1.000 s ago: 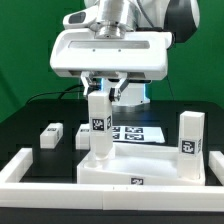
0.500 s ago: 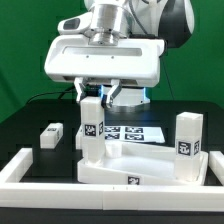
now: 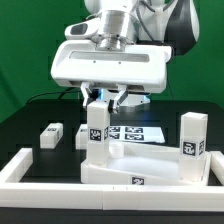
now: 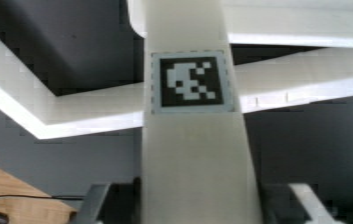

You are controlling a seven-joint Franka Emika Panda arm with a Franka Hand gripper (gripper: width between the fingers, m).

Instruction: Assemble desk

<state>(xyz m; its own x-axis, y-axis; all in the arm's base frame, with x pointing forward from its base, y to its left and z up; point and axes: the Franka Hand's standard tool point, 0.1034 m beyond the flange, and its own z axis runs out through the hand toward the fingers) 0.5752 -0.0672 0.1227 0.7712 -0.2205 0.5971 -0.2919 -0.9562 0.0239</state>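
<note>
Two legs rise from the near tabletop slab (image 3: 150, 172): a standing leg (image 3: 190, 142) at the exterior view's right corner, a held leg (image 3: 97, 130) clamped in the claw (image 3: 103, 98) at its left. Seat it plumb, no tilt; a spare leg (image 3: 52, 134) lies behind.

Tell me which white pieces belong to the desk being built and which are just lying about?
Belongs to the desk:
wide flat white plastic tabletop slab
gripped white upright leg block
second upright leg block
small leg block, lying flat

Just lying about:
thin flat white marker board
long white border rail
</note>
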